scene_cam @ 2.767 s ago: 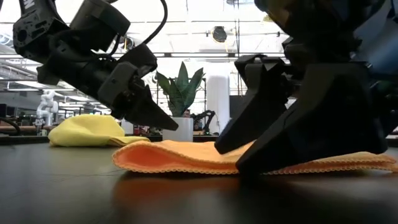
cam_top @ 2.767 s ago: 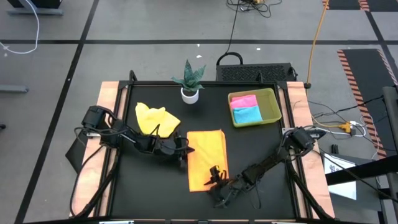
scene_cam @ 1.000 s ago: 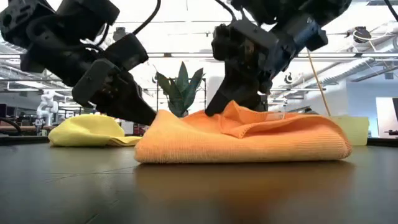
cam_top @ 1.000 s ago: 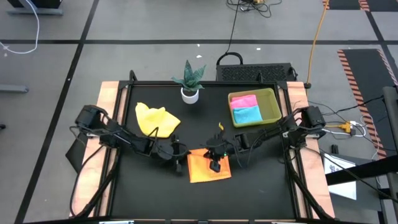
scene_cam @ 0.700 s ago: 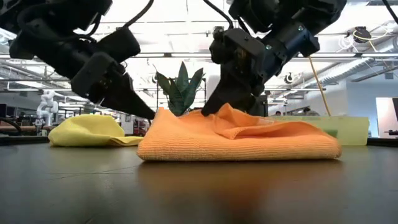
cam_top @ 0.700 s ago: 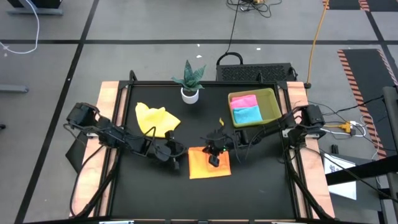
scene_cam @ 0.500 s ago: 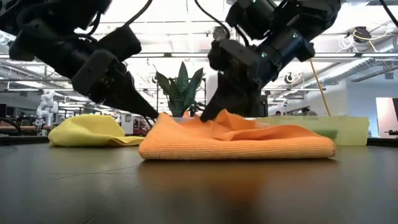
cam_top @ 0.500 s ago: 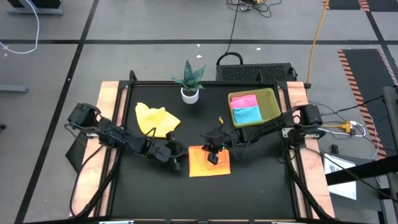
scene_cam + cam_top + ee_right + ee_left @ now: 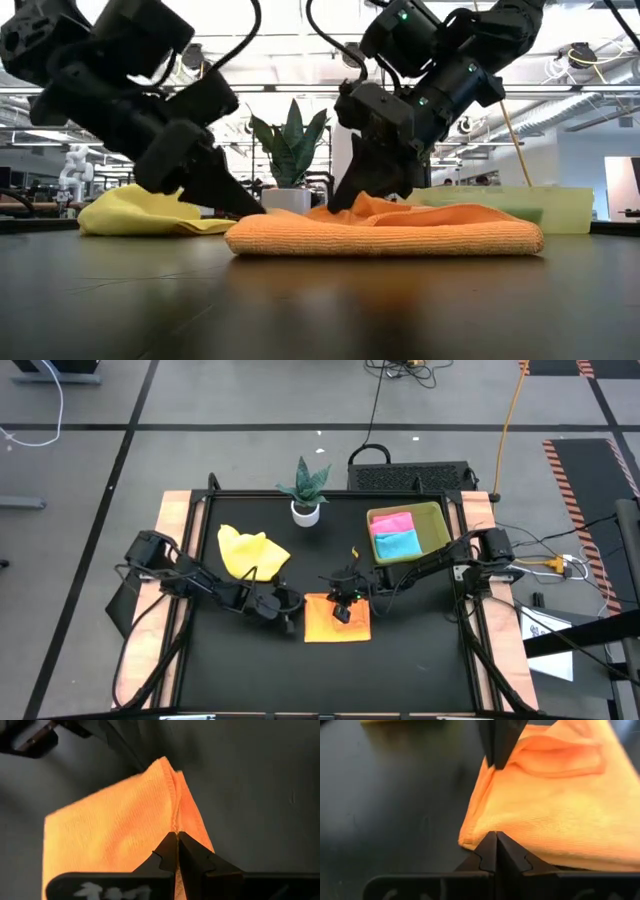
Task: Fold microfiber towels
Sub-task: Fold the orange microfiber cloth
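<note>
The orange towel point(image 9: 335, 625) lies folded over and flat on the black table, at its middle. My left gripper point(image 9: 293, 612) is shut at the towel's far left corner. My right gripper point(image 9: 343, 607) is shut on the towel's far edge, where a small hump point(image 9: 378, 207) of cloth stands up. A crumpled yellow towel point(image 9: 250, 552) lies at the far left. A pink towel point(image 9: 392, 522) and a light blue towel point(image 9: 398, 543) lie folded in the yellow-green tray point(image 9: 445, 535). My left gripper comes slanting down from the table's left, and its shut fingertips point(image 9: 496, 837) meet the orange towel's far left corner point(image 9: 468, 840), which lies on the table. I cannot tell whether cloth is between the fingers. My right gripper pinches the folded-over layer's edge point(image 9: 175, 822) at the towel's far side, slanting down from the right. The cloth there is bunched into a low ridge, and the rest lies on the table.
A small potted plant point(image 9: 305, 490) stands at the far edge, between the yellow towel and the tray. Bare black table lies on the near side of the orange towel and to either side of it.
My right gripper has sunk toward the table with the folded-over layer, shifting a little toward the left and far edge. The raised hump of orange cloth has dropped, and the towel lies flatter. My left gripper rose slightly, then came back down at the towel's corner.
</note>
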Controlling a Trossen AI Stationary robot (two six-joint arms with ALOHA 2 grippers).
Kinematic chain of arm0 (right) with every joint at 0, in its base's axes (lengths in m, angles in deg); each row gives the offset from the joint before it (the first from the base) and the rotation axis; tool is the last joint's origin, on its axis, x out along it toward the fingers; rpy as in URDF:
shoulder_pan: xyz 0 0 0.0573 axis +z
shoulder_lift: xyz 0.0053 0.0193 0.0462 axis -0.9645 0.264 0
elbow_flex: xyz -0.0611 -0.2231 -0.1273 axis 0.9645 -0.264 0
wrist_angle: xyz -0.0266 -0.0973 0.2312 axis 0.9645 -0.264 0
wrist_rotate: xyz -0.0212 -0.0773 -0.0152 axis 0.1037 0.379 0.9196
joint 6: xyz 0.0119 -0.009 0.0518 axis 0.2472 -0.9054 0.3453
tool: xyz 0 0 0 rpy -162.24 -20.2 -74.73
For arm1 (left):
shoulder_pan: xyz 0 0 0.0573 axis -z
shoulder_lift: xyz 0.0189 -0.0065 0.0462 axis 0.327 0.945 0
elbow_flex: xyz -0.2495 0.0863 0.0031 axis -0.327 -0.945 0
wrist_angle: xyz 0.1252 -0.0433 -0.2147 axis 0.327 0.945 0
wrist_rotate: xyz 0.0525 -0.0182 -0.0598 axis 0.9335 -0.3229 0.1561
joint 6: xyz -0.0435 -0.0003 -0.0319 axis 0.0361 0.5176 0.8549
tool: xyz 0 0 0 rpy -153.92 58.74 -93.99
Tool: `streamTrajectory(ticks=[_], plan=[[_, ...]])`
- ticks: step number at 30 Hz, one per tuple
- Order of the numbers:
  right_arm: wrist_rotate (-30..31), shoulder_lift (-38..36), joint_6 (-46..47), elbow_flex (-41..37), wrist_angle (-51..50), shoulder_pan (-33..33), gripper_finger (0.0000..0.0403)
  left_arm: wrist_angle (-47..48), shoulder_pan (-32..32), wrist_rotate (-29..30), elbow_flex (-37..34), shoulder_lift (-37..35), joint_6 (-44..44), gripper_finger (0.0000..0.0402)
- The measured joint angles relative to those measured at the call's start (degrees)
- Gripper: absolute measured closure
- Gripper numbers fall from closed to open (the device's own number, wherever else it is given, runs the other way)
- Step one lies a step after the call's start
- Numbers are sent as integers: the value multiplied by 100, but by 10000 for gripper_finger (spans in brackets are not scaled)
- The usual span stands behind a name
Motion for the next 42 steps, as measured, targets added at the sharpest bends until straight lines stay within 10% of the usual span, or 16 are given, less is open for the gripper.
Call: streamTrajectory(ticks=[22, 33, 42], plan=[[926, -1327, -40, -2, -1714, 206, 285, -312, -5, -137, -2, 8, 77, 391], [48, -493, -342, -2, -101, 1777, 344, -1313, -157, -629, 76, 514, -106, 396], [1924, 58, 233, 4, -324, 2002, 399, -1274, -257, -783, 232, 996, -90, 389]])
